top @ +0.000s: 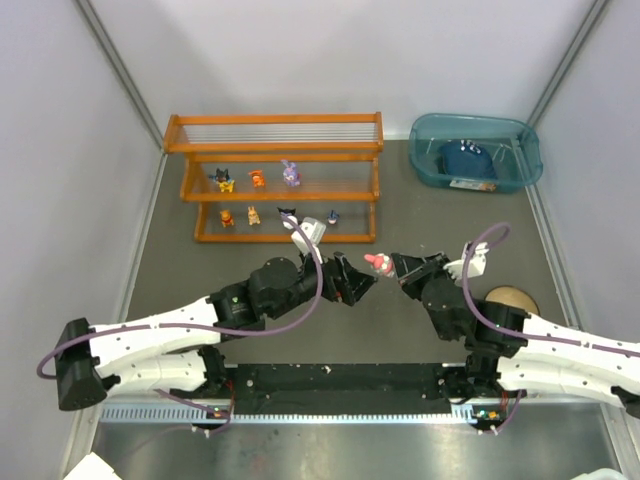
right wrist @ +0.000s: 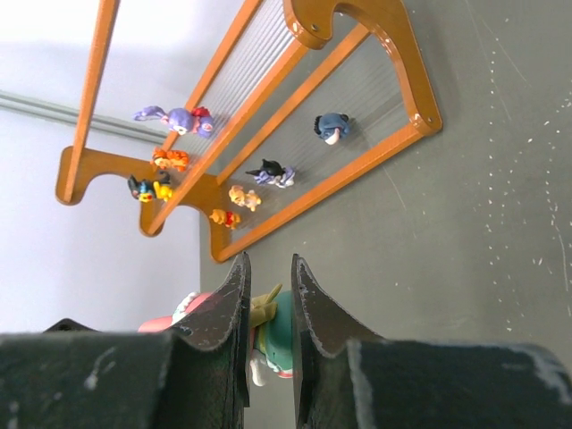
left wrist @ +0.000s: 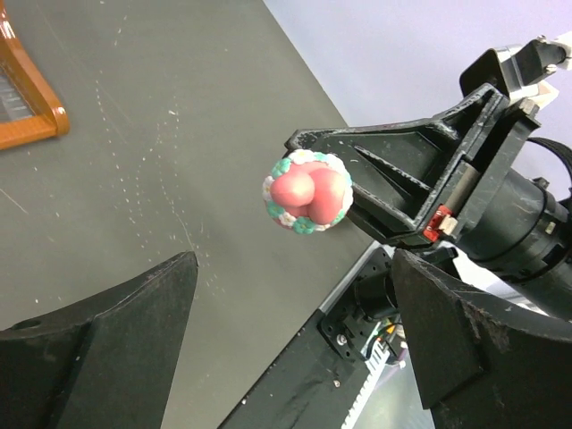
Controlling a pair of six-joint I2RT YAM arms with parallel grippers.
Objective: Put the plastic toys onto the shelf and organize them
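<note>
Gray table (top: 420,220) separates the grippers from the orange shelf (top: 275,150) at 12 o'clock, with seven toys (top: 290,174) on its two lower tiers. The teal bin (top: 425,165) sits at the shelf's 3 o'clock, its label unreadable. Mid-table, the right gripper (top: 392,265) clamps a pink-white toy (top: 376,263). The left gripper (left wrist: 295,295) gapes beside it. The left wrist view shows the toy's rounded pink end, perhaps feet.

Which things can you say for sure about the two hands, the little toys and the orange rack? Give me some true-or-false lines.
1. The right hand holds a pink toy. True.
2. The left hand is shut on a toy. False: it is open and holds nothing.
3. Seven toys stand on the shelf. True.
4. The shelf's top tier is packed with toys. False: no toy is on it; they stand on the two lower tiers.
5. The teal bin sits left of the shelf. False: it sits to its right.
</note>
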